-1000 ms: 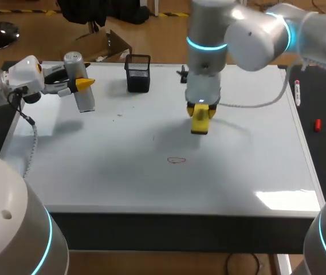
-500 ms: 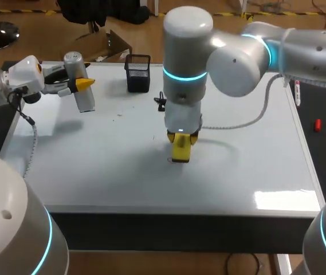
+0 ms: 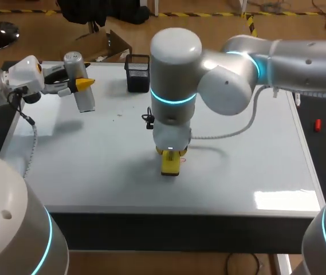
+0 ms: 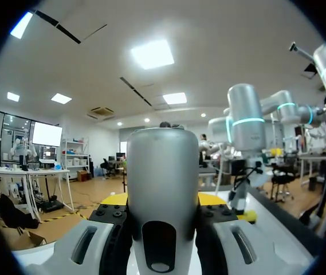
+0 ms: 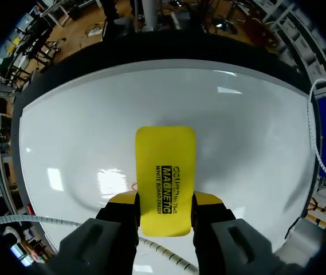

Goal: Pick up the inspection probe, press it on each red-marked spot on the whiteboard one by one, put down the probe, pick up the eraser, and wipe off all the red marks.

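The silver cylindrical probe [image 3: 81,91] is at the whiteboard's [image 3: 94,160] far left, held above it with my left gripper [image 3: 77,85] shut on it. Seen from the left wrist, the probe [image 4: 163,172] fills the space between the left gripper's [image 4: 163,200] fingers. My right arm comes across to the board's front middle. Its gripper [image 3: 171,153] is shut on the yellow eraser [image 3: 170,165], which is a little above the board. In the right wrist view the eraser [image 5: 167,166] sits in the right gripper [image 5: 167,200], and a sliver of red mark [image 5: 133,186] peeks out beside it.
A black mesh basket [image 3: 138,73] stands at the back of the whiteboard, left of the middle. The right arm's bulky elbow hangs over the board's centre. A few faint specks dot the board's [image 5: 82,132] surface.
My right arm has carried the eraser from the back middle toward the front and left, over the red scribble, which is now almost covered. The left arm and probe have not moved.
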`<state>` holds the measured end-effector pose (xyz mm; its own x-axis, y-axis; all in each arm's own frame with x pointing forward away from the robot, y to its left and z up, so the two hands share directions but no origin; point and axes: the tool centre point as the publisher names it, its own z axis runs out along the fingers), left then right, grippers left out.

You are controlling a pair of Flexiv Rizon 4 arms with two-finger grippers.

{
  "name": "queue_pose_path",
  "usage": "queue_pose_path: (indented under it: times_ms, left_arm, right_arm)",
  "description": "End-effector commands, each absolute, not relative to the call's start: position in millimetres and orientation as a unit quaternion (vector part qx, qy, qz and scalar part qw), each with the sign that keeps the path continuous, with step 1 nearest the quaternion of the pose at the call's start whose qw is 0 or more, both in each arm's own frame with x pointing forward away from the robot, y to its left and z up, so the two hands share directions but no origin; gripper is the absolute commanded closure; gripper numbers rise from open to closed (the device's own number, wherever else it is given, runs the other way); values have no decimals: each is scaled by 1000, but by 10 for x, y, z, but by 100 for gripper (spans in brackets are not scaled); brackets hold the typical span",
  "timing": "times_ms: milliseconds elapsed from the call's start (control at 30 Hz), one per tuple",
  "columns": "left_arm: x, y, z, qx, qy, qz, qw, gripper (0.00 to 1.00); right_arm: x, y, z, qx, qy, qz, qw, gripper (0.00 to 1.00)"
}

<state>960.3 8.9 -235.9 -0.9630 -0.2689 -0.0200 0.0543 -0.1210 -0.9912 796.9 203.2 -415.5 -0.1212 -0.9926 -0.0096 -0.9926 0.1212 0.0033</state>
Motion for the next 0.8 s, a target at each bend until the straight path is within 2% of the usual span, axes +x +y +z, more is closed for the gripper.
queue_pose_path:
  times_ms: [33,300,800]
  left_arm:
    - [9591,85,-2340,-83,655,-743,110,100]
    - [9591,85,-2340,-83,655,-743,110,100]
    - [9591,85,-2340,-83,655,-743,110,100]
  right_arm:
    - [7975,2114,-4245,-666,746,3,3,100]
    - [7998,2099,-4307,-670,743,8,7,100]
    - [8148,1701,-4402,-651,759,2,-1,100]
